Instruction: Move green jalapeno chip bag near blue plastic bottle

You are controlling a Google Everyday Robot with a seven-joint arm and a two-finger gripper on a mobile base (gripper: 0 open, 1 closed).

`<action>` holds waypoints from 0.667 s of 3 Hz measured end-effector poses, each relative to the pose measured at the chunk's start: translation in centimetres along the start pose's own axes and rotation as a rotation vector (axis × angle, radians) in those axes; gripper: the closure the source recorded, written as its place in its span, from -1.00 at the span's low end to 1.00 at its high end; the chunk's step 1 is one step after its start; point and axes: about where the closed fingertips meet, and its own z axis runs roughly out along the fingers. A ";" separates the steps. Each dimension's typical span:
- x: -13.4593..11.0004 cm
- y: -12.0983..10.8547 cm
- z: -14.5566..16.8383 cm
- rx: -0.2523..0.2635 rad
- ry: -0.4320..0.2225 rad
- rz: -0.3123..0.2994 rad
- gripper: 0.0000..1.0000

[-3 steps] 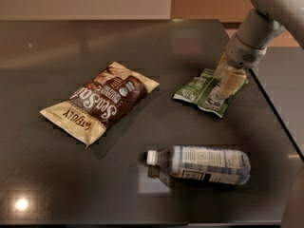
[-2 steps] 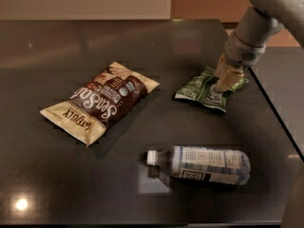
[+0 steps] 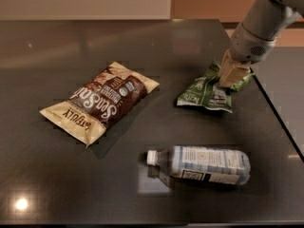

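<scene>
The green jalapeno chip bag [image 3: 205, 94] lies right of centre on the dark table [image 3: 57, 184], its right end crumpled and raised. My gripper [image 3: 232, 77] comes down from the upper right and is shut on that raised right end of the bag. The blue plastic bottle [image 3: 204, 164] lies on its side in front of the bag, with its white cap pointing left. A hand's width of table separates the bag from the bottle.
A larger brown-and-cream chip bag [image 3: 100, 101] lies at an angle on the left of the table. The table's right edge [image 3: 280, 122] runs diagonally just to the right of the gripper and the bottle. A wall stands behind the table.
The gripper has closed on the green bag's right end and lifted it slightly, so the bag has crumpled and tilted up. The bottle and the brown bag have not moved.
</scene>
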 end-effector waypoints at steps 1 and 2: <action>-1.5 2.1 -1.9 -0.018 -0.044 -0.052 1.00; -2.7 4.4 -2.9 -0.052 -0.087 -0.090 1.00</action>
